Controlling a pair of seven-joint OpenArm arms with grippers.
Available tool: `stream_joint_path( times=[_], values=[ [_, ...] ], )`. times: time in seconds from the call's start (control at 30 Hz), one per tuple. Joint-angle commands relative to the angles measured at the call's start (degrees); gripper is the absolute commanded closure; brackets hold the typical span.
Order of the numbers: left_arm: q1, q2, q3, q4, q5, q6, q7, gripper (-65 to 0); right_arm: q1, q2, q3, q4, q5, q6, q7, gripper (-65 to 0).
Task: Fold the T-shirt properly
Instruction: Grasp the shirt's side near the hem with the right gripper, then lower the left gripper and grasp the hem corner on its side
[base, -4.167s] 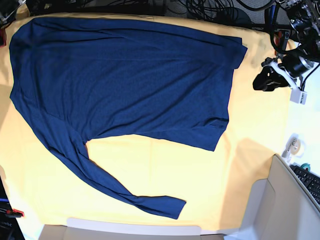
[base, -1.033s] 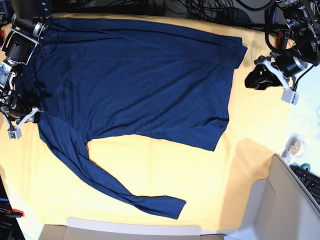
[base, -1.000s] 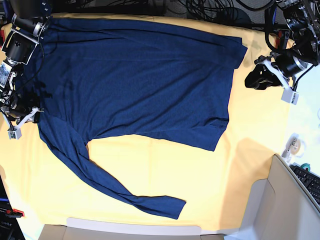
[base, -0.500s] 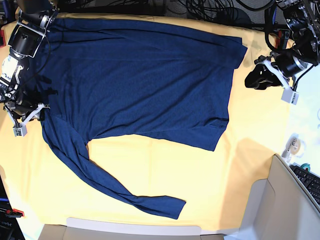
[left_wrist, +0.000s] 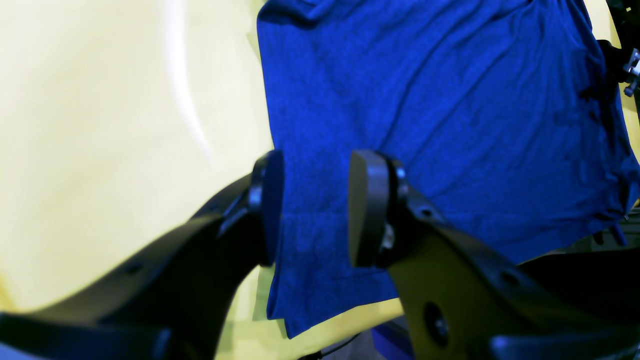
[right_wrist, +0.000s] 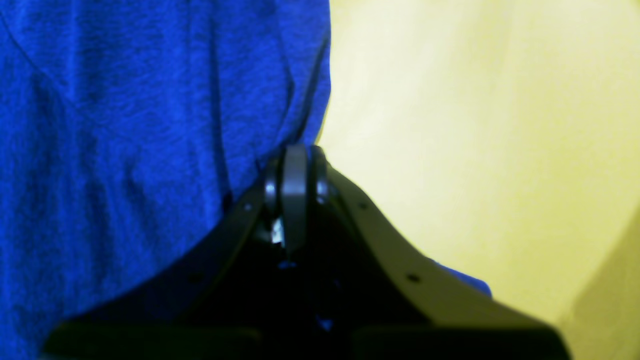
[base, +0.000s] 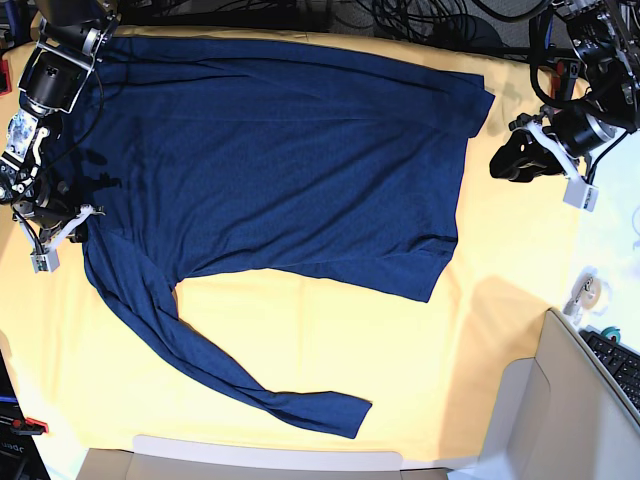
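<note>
The navy T-shirt (base: 280, 160) lies spread flat on the yellow cloth (base: 350, 340), one long sleeve (base: 230, 375) trailing toward the front. My right gripper (base: 62, 222) is at the shirt's left edge. In the right wrist view it (right_wrist: 296, 152) is shut, with the shirt's edge (right_wrist: 125, 125) bunched at its tips. My left gripper (base: 505, 162) hovers over the cloth just right of the shirt's top right corner. In the left wrist view it (left_wrist: 315, 207) is open and empty above the shirt's edge (left_wrist: 450, 100).
A grey box (base: 560, 420) stands at the front right, with a keyboard (base: 620, 365) and a tape roll (base: 590, 292) beside it. Cables (base: 420, 20) run along the back edge. A white strip (base: 270, 455) lies at the front edge.
My right arm has come in at the left and shifted right, and the shirt's left edge has drawn inward with it. My left gripper has edged slightly toward the shirt.
</note>
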Motion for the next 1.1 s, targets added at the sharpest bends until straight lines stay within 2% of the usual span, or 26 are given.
stream_joint_path(
  times=[0.0,0.17,0.27,0.47,0.67,0.93,1.07],
  values=[
    [-0.48,-0.92,-0.61,0.94,-0.97,-0.09,-0.76,-21.5,-0.50,0.57,-0.11,0.05,-1.72,0.76,-3.61,0.0],
    [-0.92,-1.01,-0.79,0.86,-0.88,0.00,-1.02,-21.5,-3.84,0.66,-0.02,6.90,-1.81,0.76,-3.61,0.0],
    [-4.26,-1.01,-0.79,-0.02,-0.79,0.09,-1.02,-21.6,-4.81,0.66,-0.02,8.40,-1.99,0.76,-3.61,0.0],
    [-12.78,-1.10,0.62,-14.53,-0.88,0.00,-0.41,-24.1,-5.60,0.75,-0.02,8.31,-1.99,0.76,-3.61,0.0],
    [-23.77,-2.68,13.46,-30.62,-0.97,-0.17,-1.64,-30.7,-6.30,1.63,3.05,8.31,-1.99,0.76,-3.61,0.0],
    [-36.61,-5.32,32.44,-47.32,-0.97,-0.17,-14.48,-31.2,-7.53,1.71,3.49,8.31,-1.99,0.76,-3.61,0.0],
    [-41.97,-5.49,40.88,-56.73,-0.97,-0.17,-21.24,-31.3,-7.62,1.71,3.49,8.31,-1.99,0.76,-3.61,0.0]
  ],
)
